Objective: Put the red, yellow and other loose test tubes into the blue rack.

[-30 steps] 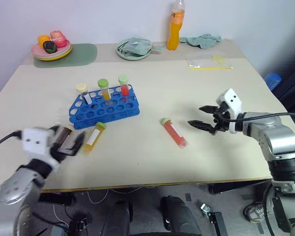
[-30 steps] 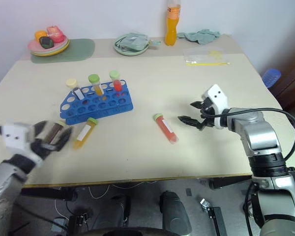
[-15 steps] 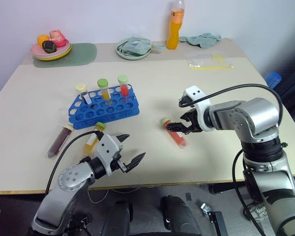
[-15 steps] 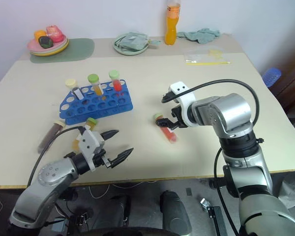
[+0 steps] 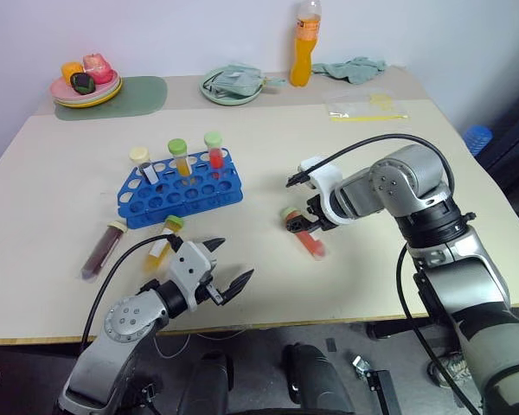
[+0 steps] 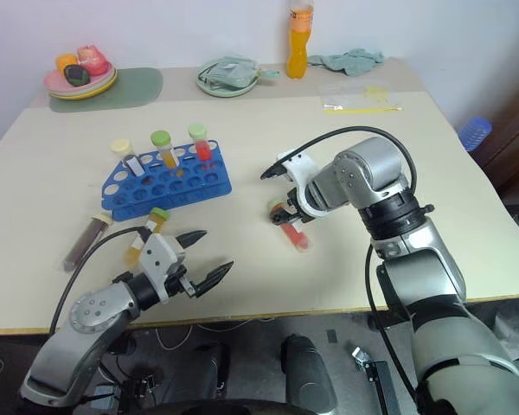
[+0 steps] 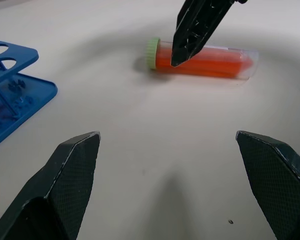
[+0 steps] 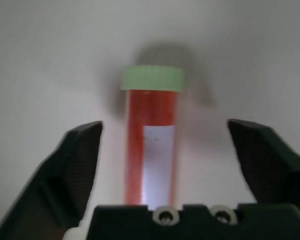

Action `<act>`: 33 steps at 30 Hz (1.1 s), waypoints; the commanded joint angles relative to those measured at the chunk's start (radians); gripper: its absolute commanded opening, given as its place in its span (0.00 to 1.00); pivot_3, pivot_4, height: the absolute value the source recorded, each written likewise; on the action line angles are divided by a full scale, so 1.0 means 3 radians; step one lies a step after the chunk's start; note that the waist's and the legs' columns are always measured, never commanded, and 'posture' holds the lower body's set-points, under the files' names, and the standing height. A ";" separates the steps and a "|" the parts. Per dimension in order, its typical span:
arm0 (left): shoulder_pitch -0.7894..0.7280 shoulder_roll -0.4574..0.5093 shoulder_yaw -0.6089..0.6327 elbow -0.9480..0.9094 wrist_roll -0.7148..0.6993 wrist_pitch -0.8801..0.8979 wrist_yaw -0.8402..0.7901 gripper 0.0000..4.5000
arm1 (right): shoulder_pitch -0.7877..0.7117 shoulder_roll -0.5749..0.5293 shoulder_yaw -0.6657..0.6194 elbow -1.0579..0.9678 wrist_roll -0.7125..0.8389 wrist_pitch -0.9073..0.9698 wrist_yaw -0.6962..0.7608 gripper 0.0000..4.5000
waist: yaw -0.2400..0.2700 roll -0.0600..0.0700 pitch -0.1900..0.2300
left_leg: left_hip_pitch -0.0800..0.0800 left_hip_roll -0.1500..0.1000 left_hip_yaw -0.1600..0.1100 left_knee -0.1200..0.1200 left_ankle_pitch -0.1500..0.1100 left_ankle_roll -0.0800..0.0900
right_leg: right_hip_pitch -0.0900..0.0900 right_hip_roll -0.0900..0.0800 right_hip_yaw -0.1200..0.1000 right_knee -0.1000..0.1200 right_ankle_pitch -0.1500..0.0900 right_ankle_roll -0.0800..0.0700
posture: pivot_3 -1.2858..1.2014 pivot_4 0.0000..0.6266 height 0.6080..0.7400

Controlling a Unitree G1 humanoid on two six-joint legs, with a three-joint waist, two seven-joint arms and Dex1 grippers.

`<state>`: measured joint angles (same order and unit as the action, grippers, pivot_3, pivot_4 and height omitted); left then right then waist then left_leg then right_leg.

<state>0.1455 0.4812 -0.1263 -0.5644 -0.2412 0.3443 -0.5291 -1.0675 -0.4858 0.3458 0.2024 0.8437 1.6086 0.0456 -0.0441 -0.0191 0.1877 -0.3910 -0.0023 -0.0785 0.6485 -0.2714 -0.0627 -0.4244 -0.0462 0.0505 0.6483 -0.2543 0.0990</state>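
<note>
Matte beige counter (image 5: 346, 156) against a pale wall. My right jaws (image 5: 301, 226) point steeply down, fingers spread either side of the red tube (image 5: 304, 235) but gripping nothing; wrist bent hard, forearm coming in from the right. That tube is clear smooth plastic, red-orange liquid, ribbed green cap, white label, lying flat mid-counter. My left jaws (image 5: 223, 266) sit low near the front edge, wide open and empty, black textured pointed fingers aimed toward the red tube. Just beside them lies the yellow tube (image 5: 163, 240), green cap, and further left the maroon tube (image 5: 102, 250), cream cap. Behind both, the blue rack (image 5: 183, 188): glossy blue plastic, round holes, three tubes upright in its back row.
</note>
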 commanded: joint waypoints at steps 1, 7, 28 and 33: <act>0.0056 -0.0037 0.0014 -0.0101 0.0054 -0.0125 0.0037 1.00 | -0.0164 0.0038 0.0082 0.0194 0.0274 0.0020 -0.0227 0.59 | 0.0001 0.0000 0.0000 | 0.0000 0.0000 0.0000 0.0000 0.0000 0.0000 | 0.0000 0.0000 0.0000 0.0000 0.0000 0.0000 | 0.52 0.24 1.00; 0.0198 -0.0052 0.0057 -0.0139 0.0068 -0.0187 0.0054 1.00 | -0.0251 -0.0039 0.0100 0.0122 0.0782 0.0020 -0.0410 0.18 | 0.0000 0.0002 0.0001 | 0.0000 0.0000 0.0000 0.0000 -0.0001 0.0001 | 0.0000 0.0001 0.0000 0.0000 0.0000 0.0000 | 0.52 0.24 1.00; 0.0209 -0.0512 0.0754 0.0063 0.0083 -0.0479 0.0676 1.00 | 0.0606 0.1927 -0.0318 0.0936 -0.1815 -0.5429 0.0815 0.18 | 0.0011 0.0005 0.0002 | 0.0001 0.0003 0.0001 0.0000 -0.0004 0.0005 | -0.0003 0.0002 0.0001 0.0003 0.0000 0.0002 | 0.52 0.24 1.00; 0.0192 -0.0518 0.0732 -0.0112 0.0070 -0.0328 0.0748 1.00 | 0.0523 0.2095 -0.0444 0.1442 -0.2031 -0.5772 0.0848 0.18 | 0.0003 0.0005 0.0002 | 0.0000 -0.0001 0.0000 0.0000 -0.0003 0.0005 | -0.0002 -0.0003 0.0001 0.0002 0.0000 0.0002 | 0.52 0.24 1.00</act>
<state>0.2084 0.3286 0.0908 -0.5486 -0.2186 0.2400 -0.3140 -0.8823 0.1247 0.2332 0.6275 0.2518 -0.0767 0.2970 -0.0433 -0.0176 0.1883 -0.3908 -0.0025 -0.0784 0.6485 -0.2724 -0.0612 -0.4250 -0.0467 0.0507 0.6490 -0.2544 0.0996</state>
